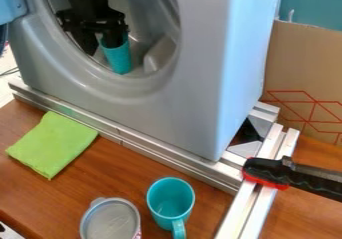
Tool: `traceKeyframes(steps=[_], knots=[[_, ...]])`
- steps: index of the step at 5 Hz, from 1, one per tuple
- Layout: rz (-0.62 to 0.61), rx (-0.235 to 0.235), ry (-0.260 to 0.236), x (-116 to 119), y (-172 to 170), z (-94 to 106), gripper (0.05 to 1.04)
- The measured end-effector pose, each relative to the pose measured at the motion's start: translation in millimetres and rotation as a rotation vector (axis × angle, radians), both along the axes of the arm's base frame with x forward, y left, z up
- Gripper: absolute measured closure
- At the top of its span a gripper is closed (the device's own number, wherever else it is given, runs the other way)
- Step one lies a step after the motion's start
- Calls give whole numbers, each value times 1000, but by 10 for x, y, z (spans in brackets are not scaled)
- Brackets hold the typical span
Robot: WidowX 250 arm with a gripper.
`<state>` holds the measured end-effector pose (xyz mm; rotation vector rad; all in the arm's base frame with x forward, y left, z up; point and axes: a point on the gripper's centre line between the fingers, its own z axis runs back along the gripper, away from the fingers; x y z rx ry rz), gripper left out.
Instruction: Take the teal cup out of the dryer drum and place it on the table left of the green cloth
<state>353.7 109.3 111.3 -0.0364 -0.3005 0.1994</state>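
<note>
Inside the round opening of a grey front-loading machine [194, 83], my black gripper [100, 39] hangs down at the upper left. A teal cup [119, 59] stands slightly tilted right below it, the gripper's lower end overlapping the cup's rim. Whether the cup is held is unclear. On the wooden table in front, a second teal cup [162, 201] has its handle toward the bottom edge. Beside it at the left is a container with a grey lid [110, 222]. A folded green cloth [52, 144] lies further left.
The opening's rim [59, 58] surrounds the arm loosely. Metal rails [160, 153] run along the machine's base and down the right side. A black and red handled tool [284, 174] lies across the right rail. A cardboard box [300, 73] and a teal bin [310, 8] stand behind.
</note>
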Motion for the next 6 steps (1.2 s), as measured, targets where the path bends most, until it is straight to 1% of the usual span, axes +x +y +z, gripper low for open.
traceKeyframes(steps=[1,2,3,4,5,6], knots=[[-13,5,33,-16,25,-18,715],[-26,-6,32,-15,7,-14,898],[-45,-10,22,-8,-5,-3,960],[-64,3,1,-97,-32,84,967],[-99,34,4,-326,-86,135,967],[-131,100,30,-793,-156,192,967]])
